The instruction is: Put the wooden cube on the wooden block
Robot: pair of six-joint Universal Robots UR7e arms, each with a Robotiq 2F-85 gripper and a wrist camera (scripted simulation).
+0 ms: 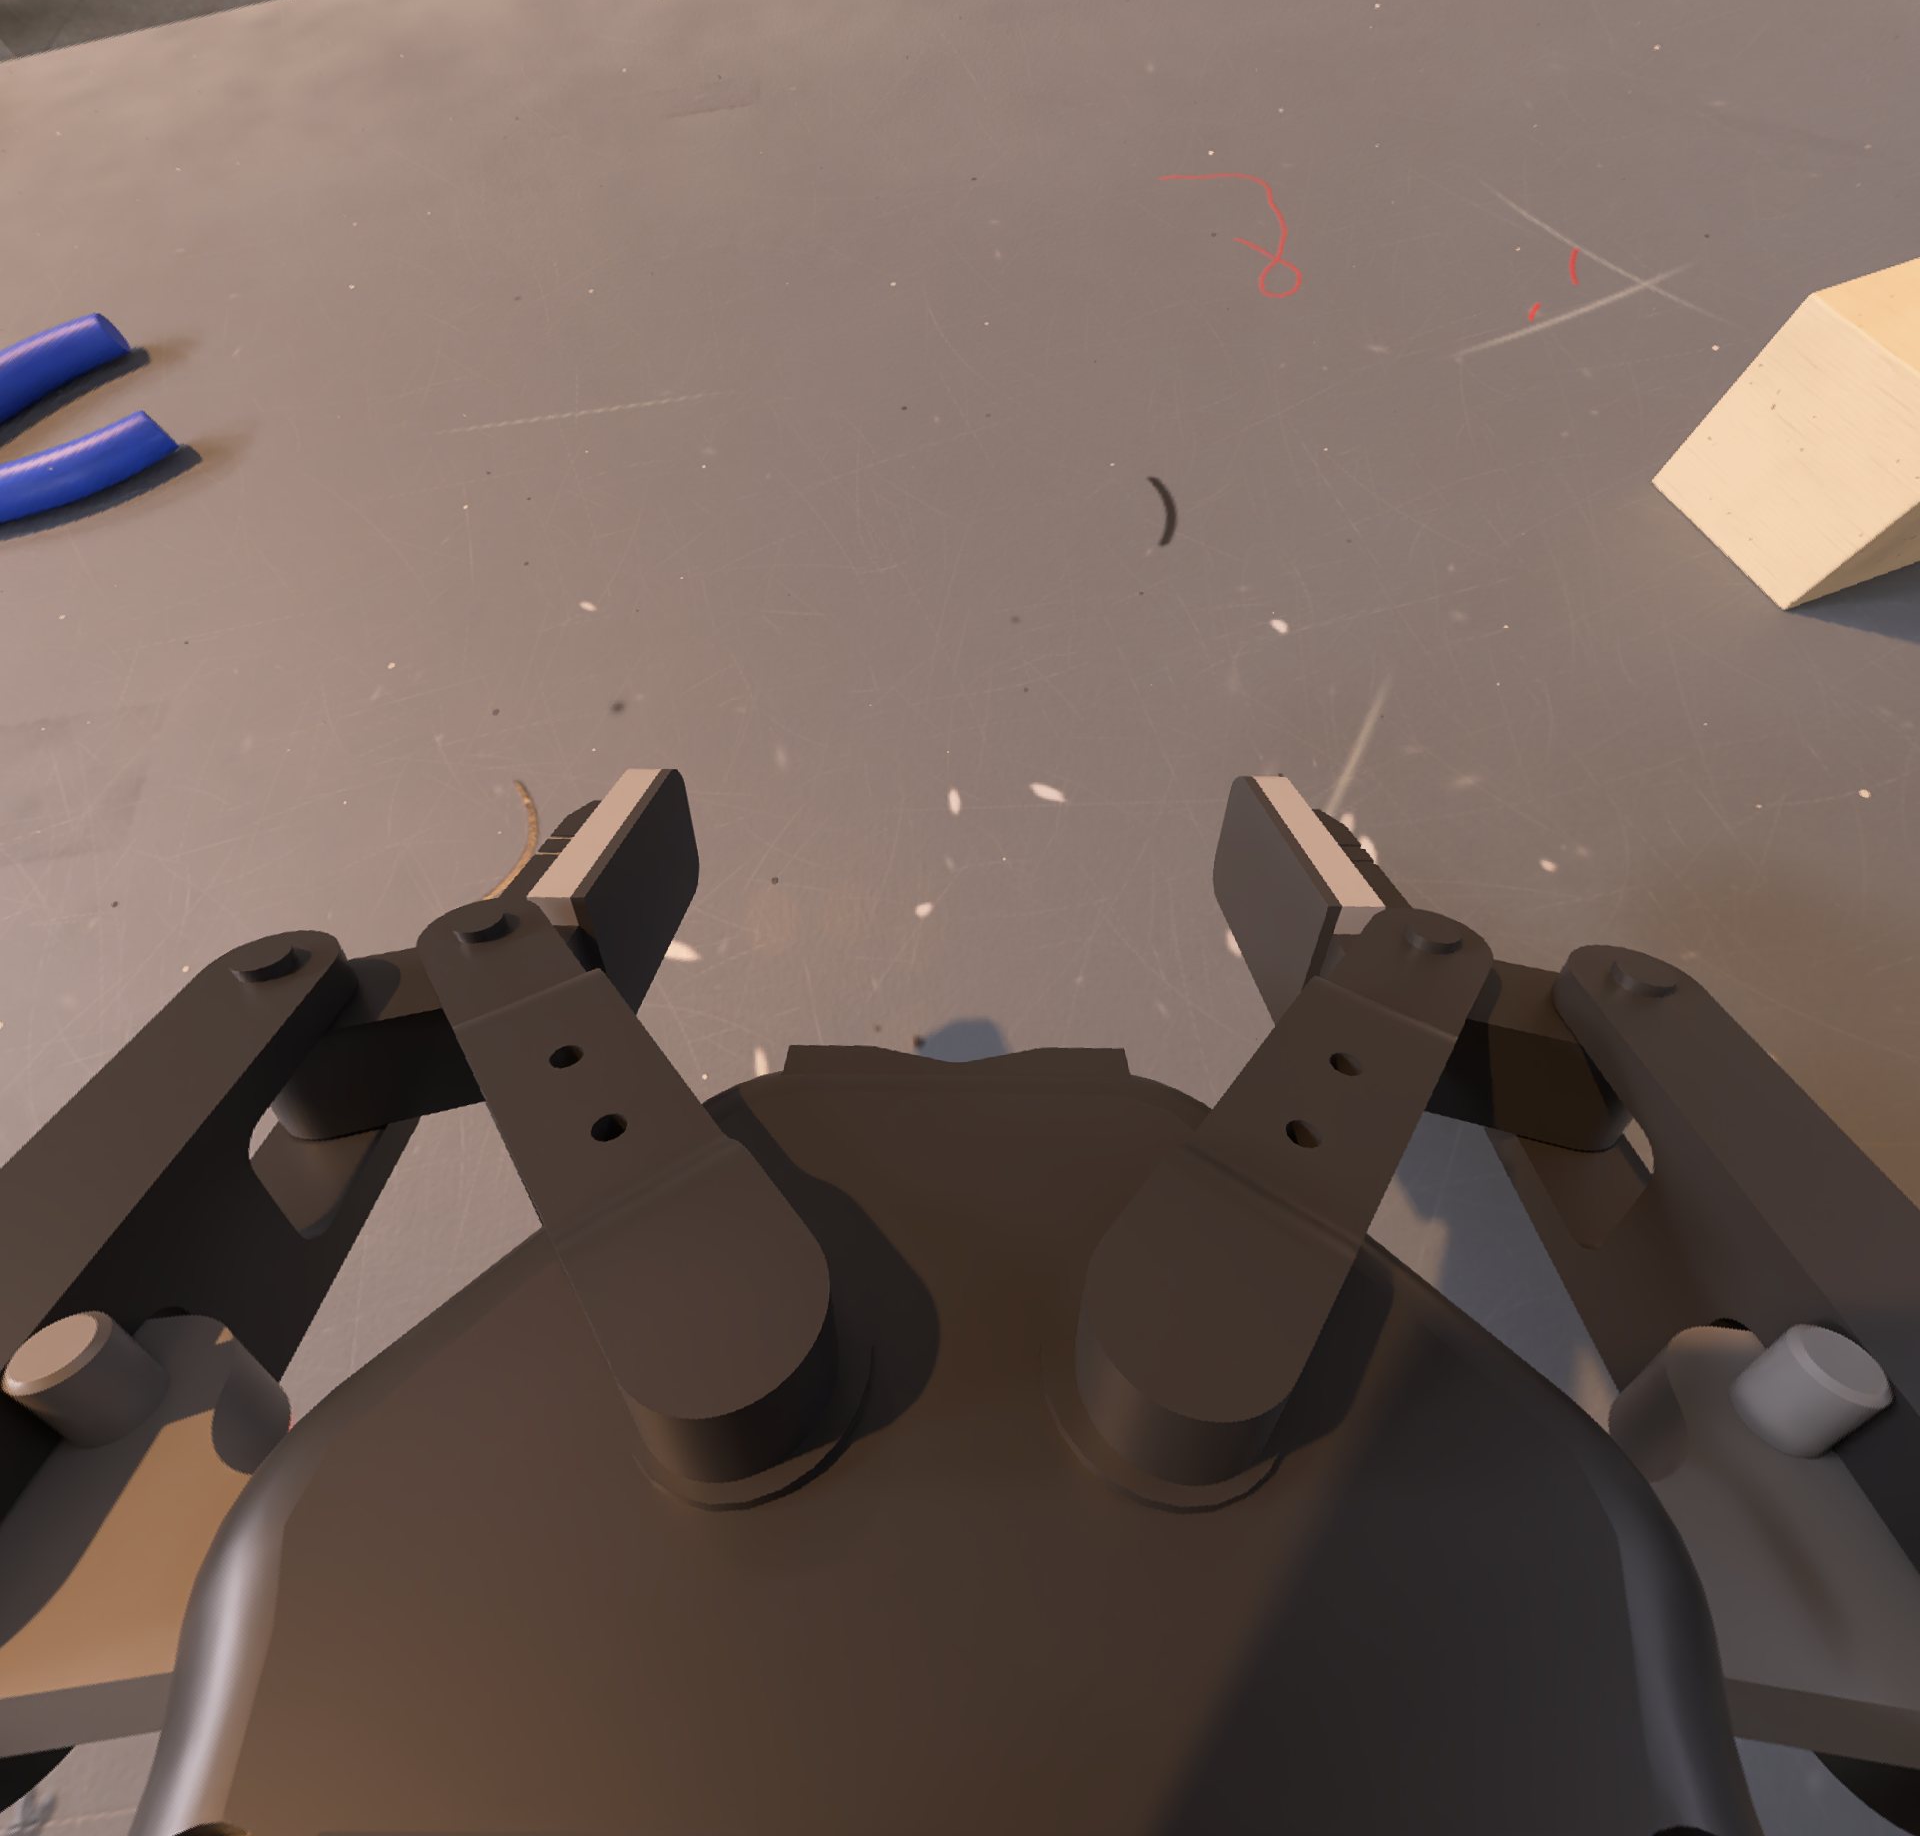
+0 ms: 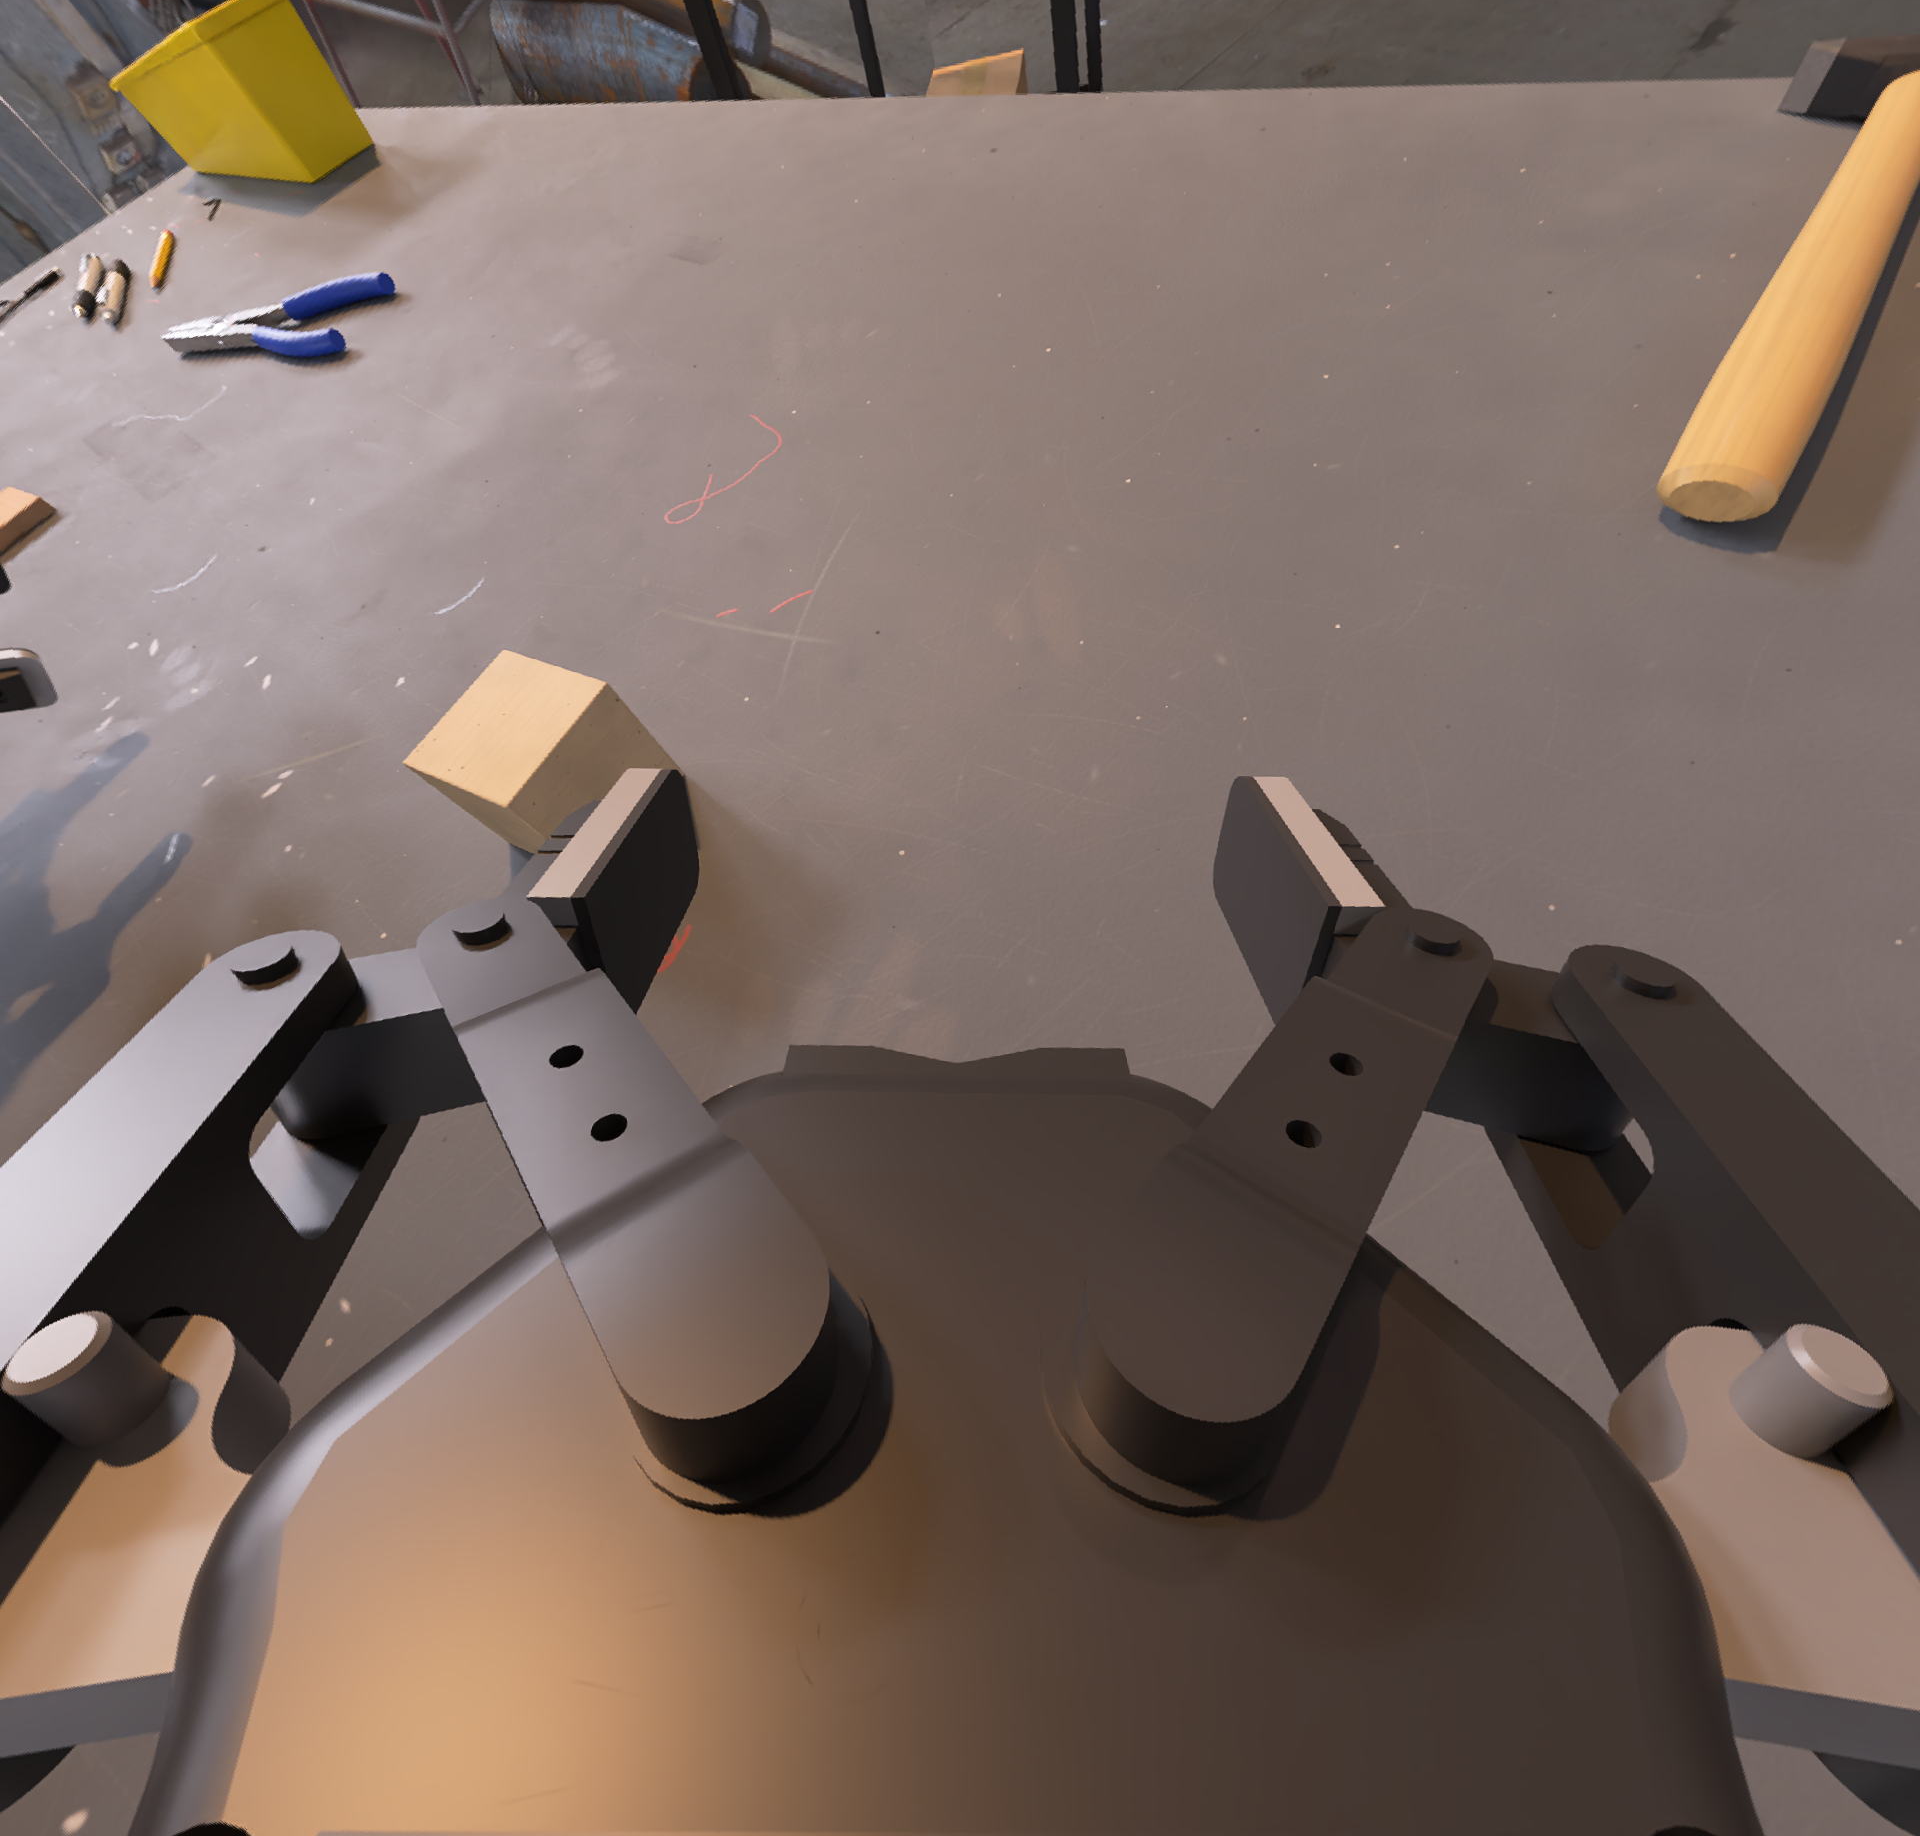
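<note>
We see a pale, light-grained wooden cube (image 2: 535,742) resting flat on the scuffed grey table, in the left-centre of the right wrist view, turned so one corner points toward the lower left of the frame. In the left wrist view the same pale cube (image 1: 1813,441) sits at the right edge, partly cut off. We can pick out the wooden block with certainty.

Your scuffed grey table (image 2: 1143,352) carries a pale wooden cube (image 2: 520,737), blue-handled pliers (image 2: 281,316), a yellow plastic bin (image 2: 244,93) at the far corner, a wooden-handled hammer (image 2: 1787,321), and red scribbles (image 2: 727,472) mid-surface
</note>
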